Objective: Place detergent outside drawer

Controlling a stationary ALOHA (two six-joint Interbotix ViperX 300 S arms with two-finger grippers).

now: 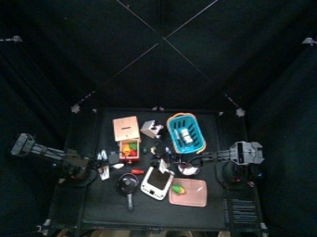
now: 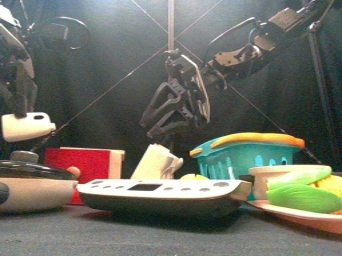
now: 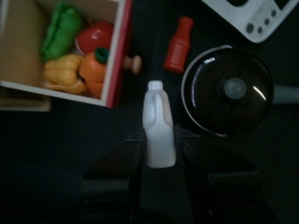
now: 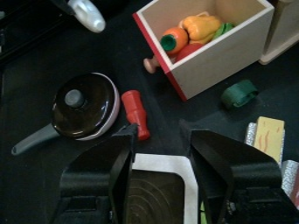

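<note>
Plainly white handled detergent bottle [image 3: 160, 122], narrow neck.

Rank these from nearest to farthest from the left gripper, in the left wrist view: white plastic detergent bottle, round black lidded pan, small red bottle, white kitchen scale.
1. white plastic detergent bottle, held in the left gripper.
2. round black lidded pan, beside the bottle.
3. small red bottle, lying beyond the pan.
4. white kitchen scale, farthest, past the pan.

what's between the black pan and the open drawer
A small red bottle lies between the pan and the drawer, plain in the right wrist view.
</note>
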